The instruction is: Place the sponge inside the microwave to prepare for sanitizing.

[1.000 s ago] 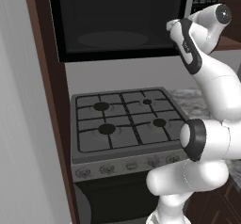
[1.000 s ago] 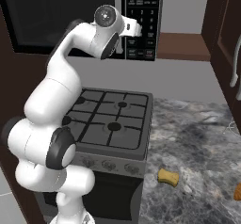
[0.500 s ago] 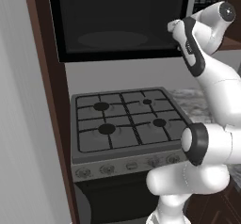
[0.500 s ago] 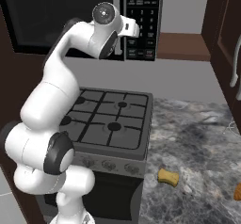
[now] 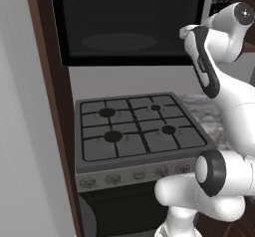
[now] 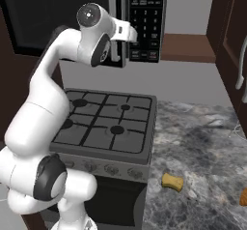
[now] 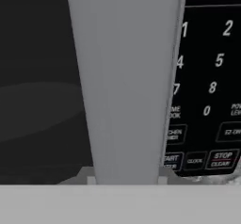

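The microwave point(image 5: 129, 22) hangs above the stove, its dark-glass door slightly open and the white turntable plate point(image 5: 119, 42) dim behind the glass. My gripper point(image 6: 131, 34) is up at the door's right edge, beside the black button panel point(image 6: 147, 21), and is shut on the silver door handle point(image 7: 127, 77), which runs straight up the hand view. The fingertips themselves are hidden. The sponge point(image 6: 172, 181), a small yellowish-tan block, lies on the marble counter point(image 6: 202, 147) right of the stove, far below the gripper.
A grey gas stove point(image 5: 134, 131) stands under the microwave. A brown cabinet side point(image 5: 52, 111) flanks it on the left. An orange item point(image 6: 243, 196) lies at the counter's right edge. A dark cabinet with a silver handle point(image 6: 240, 64) stands to the right.
The gripper has shut on the door handle. The arm has drawn back, and the door has started to open.
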